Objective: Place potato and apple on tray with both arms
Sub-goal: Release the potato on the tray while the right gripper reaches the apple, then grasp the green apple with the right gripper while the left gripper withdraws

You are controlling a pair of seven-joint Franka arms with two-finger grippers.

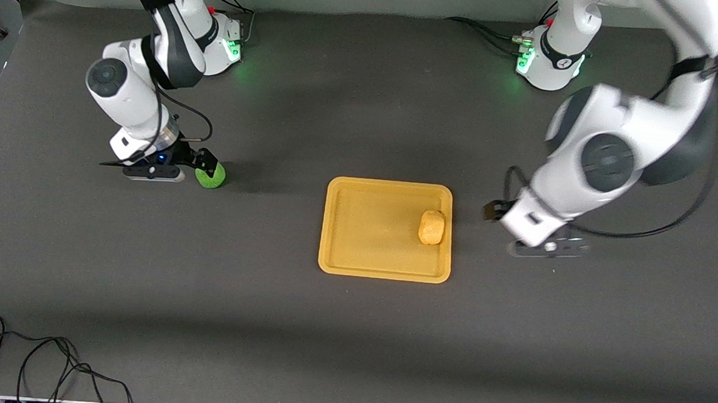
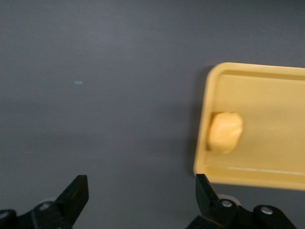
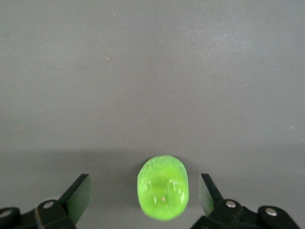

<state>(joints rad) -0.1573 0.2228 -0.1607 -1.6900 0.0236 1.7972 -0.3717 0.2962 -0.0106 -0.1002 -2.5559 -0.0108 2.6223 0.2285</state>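
Note:
The yellow-orange potato lies on the yellow-orange tray, near the tray's rim at the left arm's end. The left wrist view shows the potato and the tray too. My left gripper is open and empty over the bare table beside that end of the tray; its open fingers show in the left wrist view. The green apple rests on the table toward the right arm's end. My right gripper is open above the apple.
A dark grey mat covers the table. A loose black cable lies near the table's front edge toward the right arm's end. The arms' bases stand at the table's back edge.

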